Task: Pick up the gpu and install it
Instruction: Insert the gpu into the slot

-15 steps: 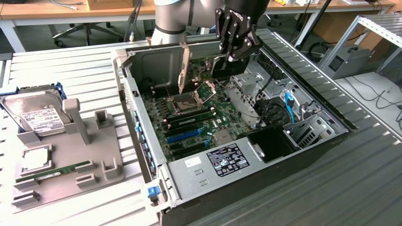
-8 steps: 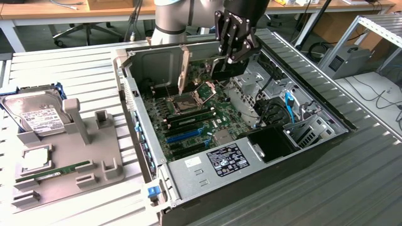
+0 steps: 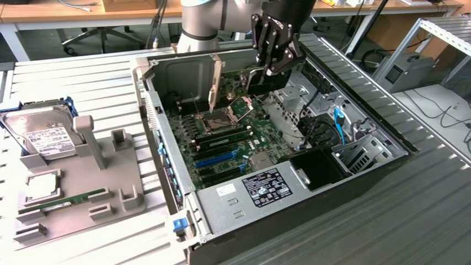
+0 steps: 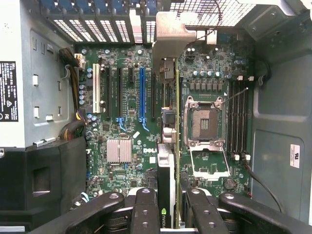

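One gripper (image 3: pixel 268 76), jaws part-closed and clamping the gpu (image 4: pixel 165 183) (card on edge), hangs over the motherboard's (image 3: pixel 220 138) far end.

Logging colours fast: my tool (image 3: pixel 271 70) is black. The gpu (image 4: pixel 165 180) is black-faced with a small green logo and a pale silver bracket. Motherboard (image 4: pixel 131 122) is green; one blue slot (image 4: pixel 142 92), one white slot (image 4: pixel 96 87), the rest black; ribbed silver heatsink (image 4: pixel 119 150). Case (image 3: pixel 158 127) is grey metal, with a black-and-white sticker (image 3: pixel 266 187) and a blue cable (image 3: pixel 339 124). Hard drive (image 3: pixel 44 135) is silver with white label. RAM stick (image 3: pixel 63 201) is green, holder (image 3: pixel 81 165) grey. Tabletop (image 3: pixel 74 77) is pale grey, ridged in stripes.
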`<state>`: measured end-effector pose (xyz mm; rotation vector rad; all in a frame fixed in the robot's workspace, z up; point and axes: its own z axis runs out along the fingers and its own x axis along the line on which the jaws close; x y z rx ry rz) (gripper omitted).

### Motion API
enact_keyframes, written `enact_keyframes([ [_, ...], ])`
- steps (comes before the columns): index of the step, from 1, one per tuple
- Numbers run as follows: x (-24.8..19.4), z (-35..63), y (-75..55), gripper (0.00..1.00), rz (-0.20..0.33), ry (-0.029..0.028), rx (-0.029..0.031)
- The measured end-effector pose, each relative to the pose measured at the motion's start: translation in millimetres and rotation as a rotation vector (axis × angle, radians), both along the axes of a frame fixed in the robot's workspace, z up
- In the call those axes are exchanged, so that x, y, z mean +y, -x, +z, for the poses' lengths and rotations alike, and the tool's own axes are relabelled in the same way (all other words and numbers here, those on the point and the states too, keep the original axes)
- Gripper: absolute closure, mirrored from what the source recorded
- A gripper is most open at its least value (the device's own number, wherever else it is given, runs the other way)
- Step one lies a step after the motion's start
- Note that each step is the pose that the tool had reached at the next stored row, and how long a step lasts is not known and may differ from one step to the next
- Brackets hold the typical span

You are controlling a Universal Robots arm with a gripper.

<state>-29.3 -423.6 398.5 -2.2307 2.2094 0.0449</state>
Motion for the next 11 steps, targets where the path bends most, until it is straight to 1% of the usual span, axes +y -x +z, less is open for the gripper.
enact_keyframes([
  [11,0.0,-0.3,0.8,0.73,-0.007,0.0001,0.0000],
])
